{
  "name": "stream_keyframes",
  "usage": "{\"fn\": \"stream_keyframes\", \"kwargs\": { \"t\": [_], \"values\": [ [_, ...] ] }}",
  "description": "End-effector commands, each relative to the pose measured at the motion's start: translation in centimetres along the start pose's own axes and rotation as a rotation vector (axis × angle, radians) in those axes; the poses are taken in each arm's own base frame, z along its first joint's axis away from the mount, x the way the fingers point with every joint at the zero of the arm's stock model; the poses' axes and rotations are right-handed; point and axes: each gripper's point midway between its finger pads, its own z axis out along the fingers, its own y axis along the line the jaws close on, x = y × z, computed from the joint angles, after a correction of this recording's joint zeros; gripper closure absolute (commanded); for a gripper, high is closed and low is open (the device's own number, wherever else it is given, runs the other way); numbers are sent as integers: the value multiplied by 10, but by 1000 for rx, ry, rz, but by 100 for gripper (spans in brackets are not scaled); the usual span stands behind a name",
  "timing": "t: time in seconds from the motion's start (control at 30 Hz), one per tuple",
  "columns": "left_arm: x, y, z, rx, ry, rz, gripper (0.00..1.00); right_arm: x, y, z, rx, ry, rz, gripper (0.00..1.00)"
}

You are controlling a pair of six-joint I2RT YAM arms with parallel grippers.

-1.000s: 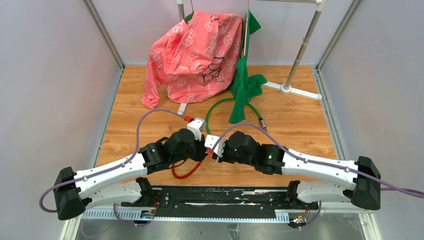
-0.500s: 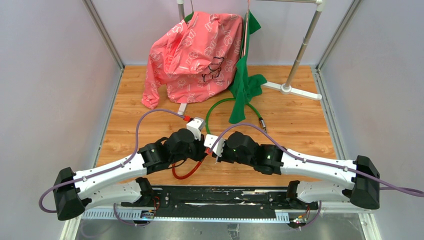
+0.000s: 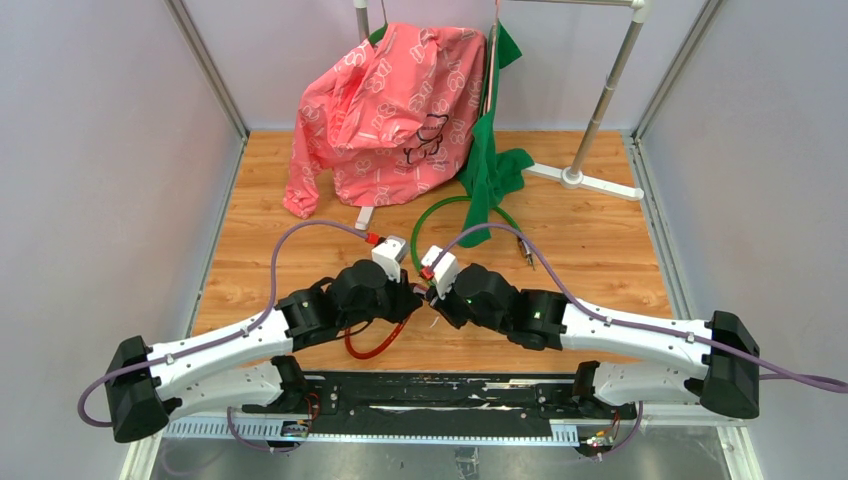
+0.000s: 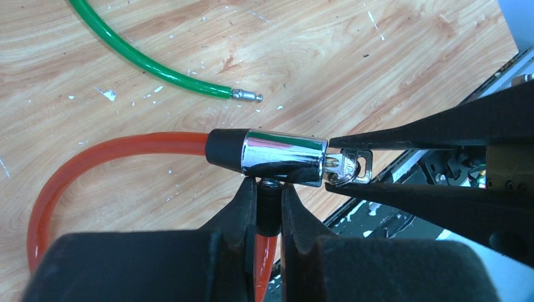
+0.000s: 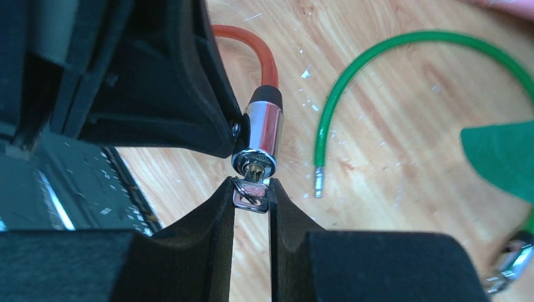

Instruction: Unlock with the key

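A red cable lock with a chrome cylinder (image 4: 283,157) is held above the wooden floor. My left gripper (image 4: 269,189) is shut on the black end of the red cable (image 4: 269,204) just under the cylinder. A small silver key (image 5: 252,195) sits in the cylinder's keyhole (image 5: 255,168). My right gripper (image 5: 252,192) is shut on the key's head. The key also shows in the left wrist view (image 4: 349,168), between my right fingers (image 4: 428,129). In the top view both grippers meet at the table's middle (image 3: 420,290), and the lock is mostly hidden there.
A green cable lock (image 3: 440,210) lies open on the floor, its pin end (image 4: 247,95) near the red lock. A pink garment (image 3: 390,100) and a green cloth (image 3: 490,160) hang from a rack (image 3: 600,100) at the back.
The right wrist has rotated, its camera housing swinging up and toward the back. The left arm has stayed almost still.
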Motion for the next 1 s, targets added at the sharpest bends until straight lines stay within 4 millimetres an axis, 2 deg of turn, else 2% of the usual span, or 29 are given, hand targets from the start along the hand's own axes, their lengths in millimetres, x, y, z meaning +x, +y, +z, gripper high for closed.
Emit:
{"fn": "stream_keyframes", "kwargs": {
  "t": [0.0,0.33,0.6,0.7,0.97],
  "values": [
    [-23,-25,-4,121,-106,-4,100,1,9,2,30,-18,288,100],
    [-16,-30,-4,187,-133,24,100,7,-2,-4,161,-28,644,100],
    [-15,-37,-5,221,-160,66,100,14,10,2,117,1,877,100],
    [-12,-36,-3,217,-159,70,100,16,10,2,119,2,914,100],
    [-1,-36,2,243,-182,75,100,36,16,4,112,27,1080,100]
  ]
}}
